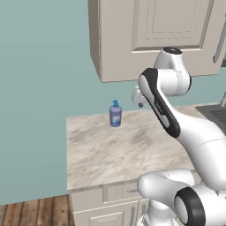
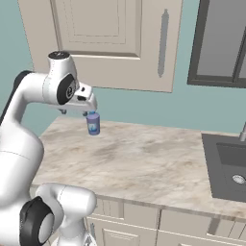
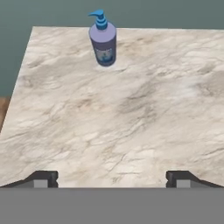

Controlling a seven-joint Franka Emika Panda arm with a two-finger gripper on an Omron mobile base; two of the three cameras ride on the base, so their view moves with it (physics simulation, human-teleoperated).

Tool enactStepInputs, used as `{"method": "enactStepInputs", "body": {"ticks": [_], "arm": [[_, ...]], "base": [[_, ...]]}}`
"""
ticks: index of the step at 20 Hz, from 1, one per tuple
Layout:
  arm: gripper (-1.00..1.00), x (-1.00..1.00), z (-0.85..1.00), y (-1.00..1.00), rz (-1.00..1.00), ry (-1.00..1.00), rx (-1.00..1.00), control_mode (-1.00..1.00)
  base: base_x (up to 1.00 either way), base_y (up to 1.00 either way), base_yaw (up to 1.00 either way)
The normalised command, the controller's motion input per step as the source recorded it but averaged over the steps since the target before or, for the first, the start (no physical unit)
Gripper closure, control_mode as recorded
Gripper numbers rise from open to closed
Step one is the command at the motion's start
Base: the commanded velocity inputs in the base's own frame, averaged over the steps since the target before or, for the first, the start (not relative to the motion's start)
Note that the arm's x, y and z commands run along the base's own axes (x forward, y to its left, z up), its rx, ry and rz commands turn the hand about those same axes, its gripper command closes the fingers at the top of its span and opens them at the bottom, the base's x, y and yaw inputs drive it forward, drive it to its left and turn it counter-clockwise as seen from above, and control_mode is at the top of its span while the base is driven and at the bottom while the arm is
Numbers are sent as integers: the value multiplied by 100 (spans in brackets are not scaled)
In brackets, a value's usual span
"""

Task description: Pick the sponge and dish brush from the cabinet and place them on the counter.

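Teal wall, wood plank floor, dark-framed window, grey sink

cabinet top cut off, door shut over its inside, sink cropped at edge

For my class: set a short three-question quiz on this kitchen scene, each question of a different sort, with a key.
1. True or false: the cabinet door is shut.
2. What stands upright on the counter near its back edge? A) a red kettle B) a blue soap bottle C) a stack of plates
3. Fill in: the pincer has its jaws ____ and holds nothing.

Key: 1 true; 2 B; 3 open
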Motion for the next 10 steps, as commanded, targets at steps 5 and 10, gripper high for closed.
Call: {"method": "enactStepInputs", "body": {"ticks": [5,10], "arm": [[-100,-15,0,-16,0,-7,0,-100],[-100,-10,0,-19,0,-7,0,-100]], "base": [[0,0,0],[0,0,0]]}}
